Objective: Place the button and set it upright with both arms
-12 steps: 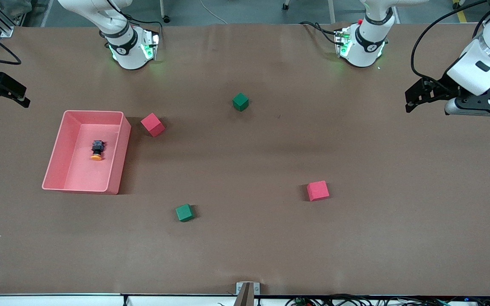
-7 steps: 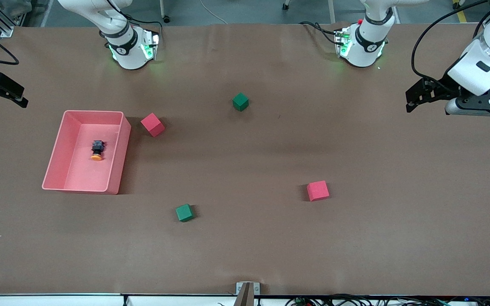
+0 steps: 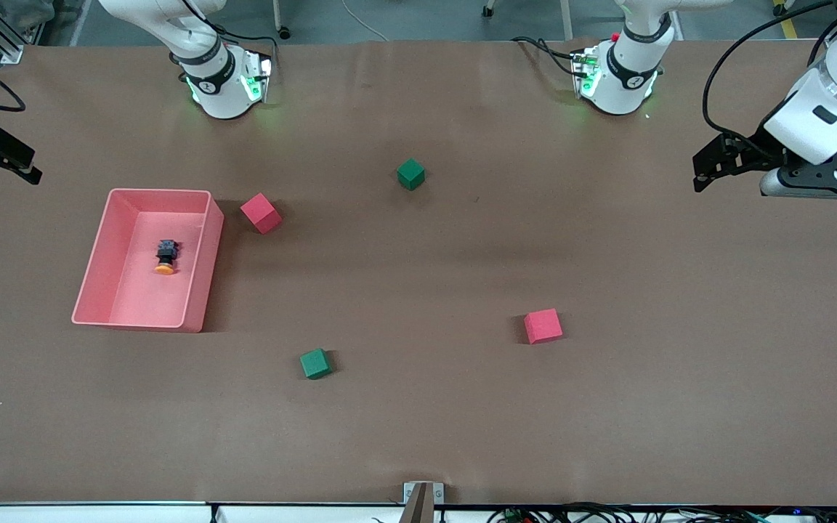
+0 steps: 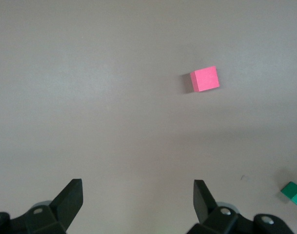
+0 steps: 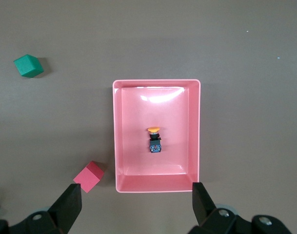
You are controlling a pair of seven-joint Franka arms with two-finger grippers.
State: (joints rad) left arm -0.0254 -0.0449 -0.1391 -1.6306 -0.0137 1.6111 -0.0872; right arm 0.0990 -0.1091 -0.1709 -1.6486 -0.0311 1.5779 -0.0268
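Button (image 3: 165, 256) on its side in pink tray (image 3: 200, 250), left tool (image 3: 709, 163) wide over bench (image 3: 418, 421), right tool (image 3: 4, 156) wide over bench edge, both empty

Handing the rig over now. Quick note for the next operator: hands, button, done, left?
Left hand: open, empty, up over the left arm's end of the table.
Right hand: open, empty, up at the right arm's end, near the pink tray.
Button: in the tray, lying on its side, orange cap toward the front camera.
Done: nothing visible.
Left: pick, place, upright.
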